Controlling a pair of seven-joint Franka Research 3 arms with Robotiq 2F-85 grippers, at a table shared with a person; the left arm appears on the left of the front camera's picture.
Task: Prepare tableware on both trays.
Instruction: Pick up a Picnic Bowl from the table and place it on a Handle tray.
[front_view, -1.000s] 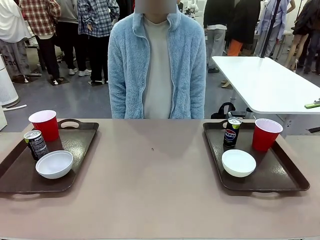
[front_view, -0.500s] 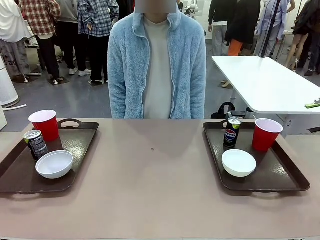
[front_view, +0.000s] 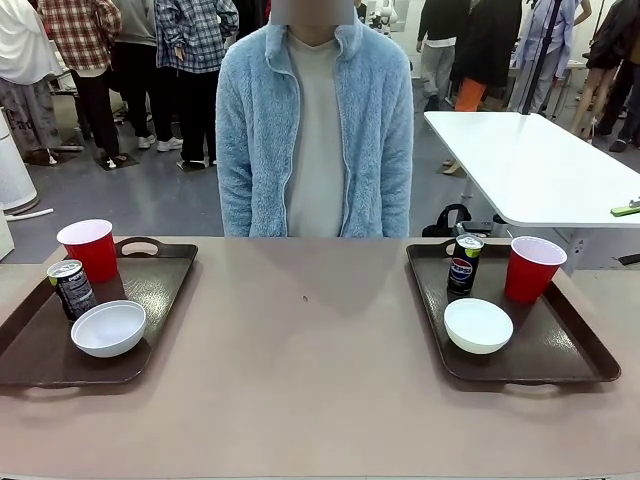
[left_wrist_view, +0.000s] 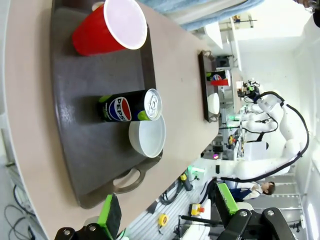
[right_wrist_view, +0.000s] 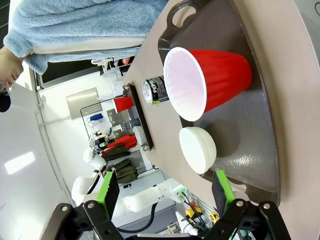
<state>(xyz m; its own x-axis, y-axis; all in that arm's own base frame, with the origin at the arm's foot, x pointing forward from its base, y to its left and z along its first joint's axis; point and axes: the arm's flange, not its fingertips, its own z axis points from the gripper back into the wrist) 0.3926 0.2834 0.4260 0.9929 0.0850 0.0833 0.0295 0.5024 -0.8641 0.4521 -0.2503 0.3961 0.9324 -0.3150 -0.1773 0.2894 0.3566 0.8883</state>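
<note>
Two dark brown trays lie on the tan table. The left tray (front_view: 150, 290) carries a red cup (front_view: 90, 250), a Pepsi can (front_view: 72, 288) and a white bowl (front_view: 109, 328). On the right tray (front_view: 560, 340) stand a can (front_view: 463, 264), a red cup (front_view: 532, 268) and a bowl (front_view: 478, 325). My left gripper (left_wrist_view: 167, 207) is open, off the near end of its tray (left_wrist_view: 85, 145), facing the cup (left_wrist_view: 107, 27), can (left_wrist_view: 131, 106) and bowl (left_wrist_view: 148, 136). My right gripper (right_wrist_view: 165, 187) is open too, back from its tray (right_wrist_view: 250, 135) with cup (right_wrist_view: 207, 80), can (right_wrist_view: 156, 90) and bowl (right_wrist_view: 197, 149).
A person in a light blue fleece (front_view: 315, 130) stands at the far edge, arms down. The tabletop (front_view: 310, 350) between the trays is bare. A white table (front_view: 530, 160) stands behind at the right, and other people stand farther back.
</note>
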